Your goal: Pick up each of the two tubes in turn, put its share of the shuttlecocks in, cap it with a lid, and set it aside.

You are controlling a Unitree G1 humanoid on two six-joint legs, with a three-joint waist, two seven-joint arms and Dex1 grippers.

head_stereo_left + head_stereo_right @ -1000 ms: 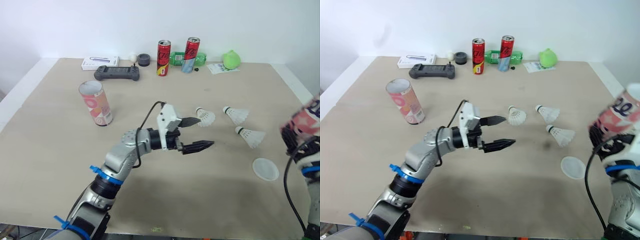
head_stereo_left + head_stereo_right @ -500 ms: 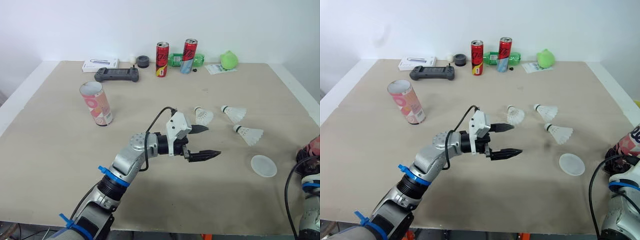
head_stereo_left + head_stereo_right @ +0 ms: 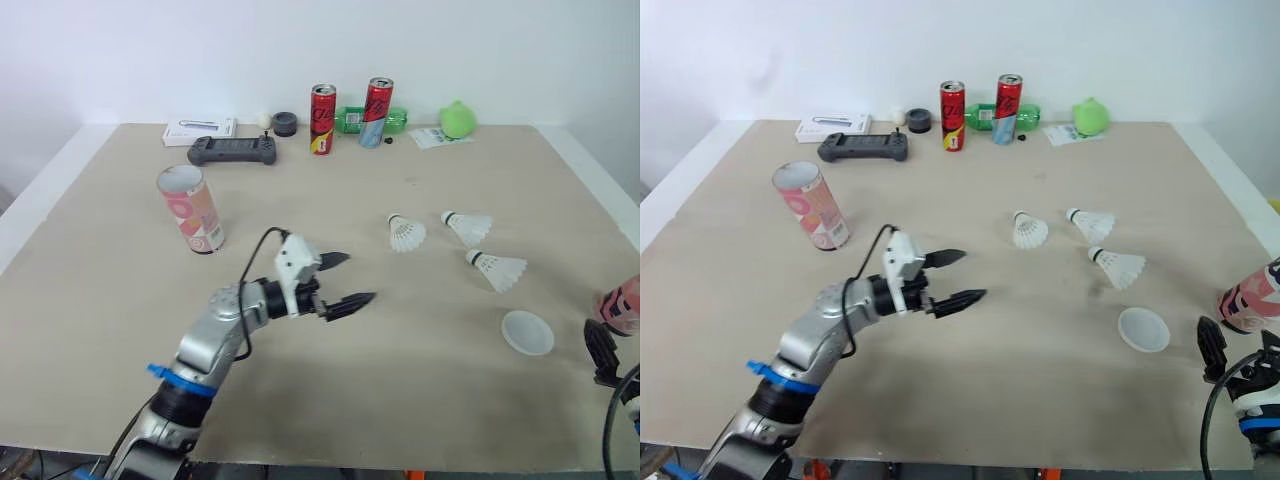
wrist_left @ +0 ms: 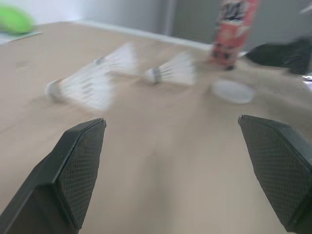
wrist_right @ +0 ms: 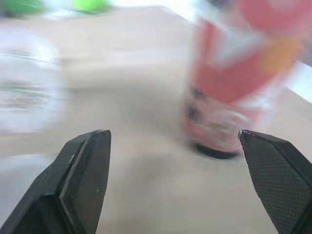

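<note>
A: Any writing we can read?

B: None. The two red cans (image 3: 323, 118) (image 3: 379, 98), far beyond the lid (image 3: 527, 332) at the back edge of the table (image 3: 100, 300), carry print too small to make out. Both tubes show a pink-and-red pattern, the right one also blurred dark lettering.

A: Where is the right tube against its jaws?

B: The right tube (image 3: 1250, 300) stands upright just right of the lid, close to the table's right edge. The right gripper (image 5: 171, 132) is spread wide. In its wrist view the tube stands beyond the fingertips, nearer one finger, and seems to touch neither.

A: And the left?

B: The left gripper (image 3: 358, 277) is well left of the lid, jaws wide apart and empty. The nearest shuttlecock (image 3: 497, 270) lies just beyond the lid. A second shuttlecock (image 3: 468, 227) and a third shuttlecock (image 3: 407, 232) lie farther back and to the left. The other tube (image 3: 192, 210) stands upright far left of the lid, past the left gripper.

A: Room to move?

B: Bare tabletop runs left from the lid along the near edge. To the lid's right, only a narrow strip holds the right tube.
</note>
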